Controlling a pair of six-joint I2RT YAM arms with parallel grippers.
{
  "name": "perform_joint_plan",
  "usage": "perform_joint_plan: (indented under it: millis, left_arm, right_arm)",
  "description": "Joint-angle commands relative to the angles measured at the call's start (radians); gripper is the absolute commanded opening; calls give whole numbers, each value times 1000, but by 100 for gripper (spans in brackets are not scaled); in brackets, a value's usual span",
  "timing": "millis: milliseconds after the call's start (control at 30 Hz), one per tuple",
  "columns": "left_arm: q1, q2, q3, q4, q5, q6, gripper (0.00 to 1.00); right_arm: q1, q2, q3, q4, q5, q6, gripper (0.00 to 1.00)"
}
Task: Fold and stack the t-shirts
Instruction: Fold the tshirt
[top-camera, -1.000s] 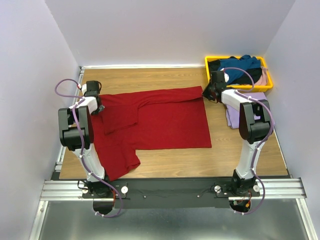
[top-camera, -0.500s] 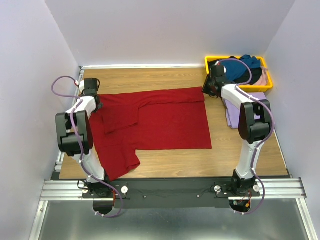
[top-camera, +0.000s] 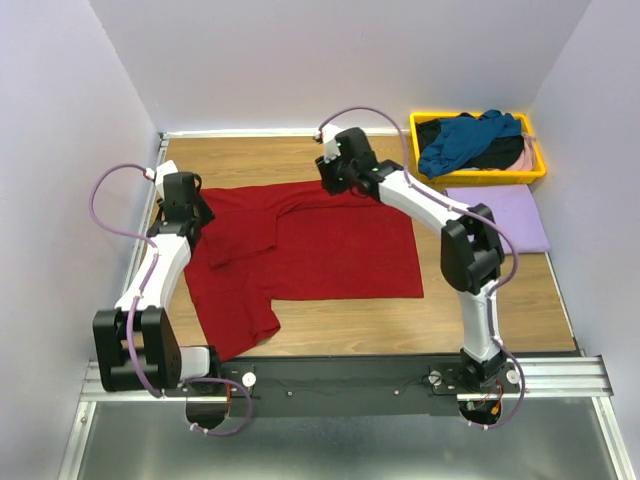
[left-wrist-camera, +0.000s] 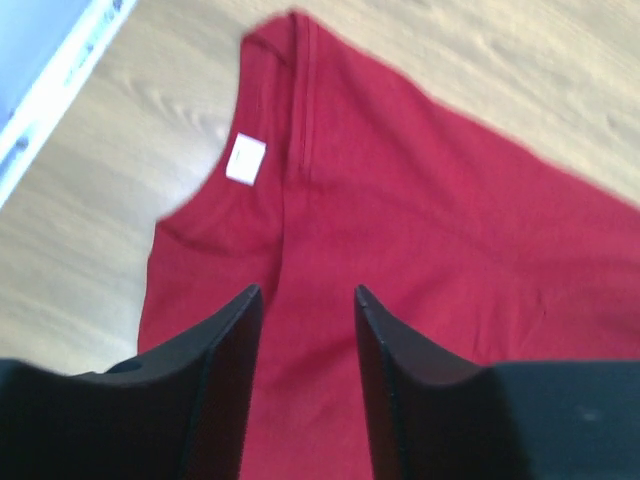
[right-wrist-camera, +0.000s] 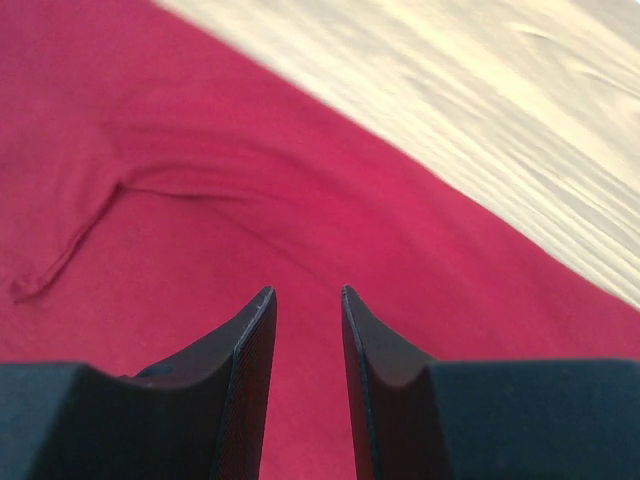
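A second ago my right gripper (top-camera: 335, 175) sat by the tray (top-camera: 490, 179) at the far right corner of the desk (top-camera: 340, 320). It has since swung across and now hangs over the far edge of the red shirt (top-camera: 330, 245), about midway along the desk's far edge. My left gripper (top-camera: 184, 203) has stayed at the shirt's left end, above the collar (left-wrist-camera: 270, 50) and its white label (left-wrist-camera: 245, 160), while that arm's elbow has dropped back toward the near left corner. Both grippers are apart and empty, well above the cloth.

I take it both are now lined up on the far edge, ready to pinch it for the next fold.

The red shirt lies flat in the middle of the desk, with one part already laid over near the far left. With my right arm gone from there, the folded lavender shirt (top-camera: 505, 215) shows at the right edge, just beside the tray. A teal shirt (top-camera: 465, 140) and a black shirt (top-camera: 500, 155) wait in that tray. Nothing lies on the red cloth, but my right arm reaches across its far right corner.
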Motion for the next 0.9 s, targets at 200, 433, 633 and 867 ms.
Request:
perform_joint_plan:
  millis: [200, 433, 633, 867]
  left_arm:
    - [-6, -165, -116, 68, 18, 61, 59]
    - [-9, -197, -193, 122, 31, 59, 63]
    - [-11, -186, -199, 137, 8, 62, 67]
    - [-13, -165, -198, 145, 5, 64, 70]
  right_arm:
    - [65, 230, 188, -33, -146, -74, 38]
    - [76, 316, 264, -32, -165, -40, 37]
    - [79, 366, 288, -32, -152, -30, 36]
    - [79, 396, 300, -32, -146, -25, 33]
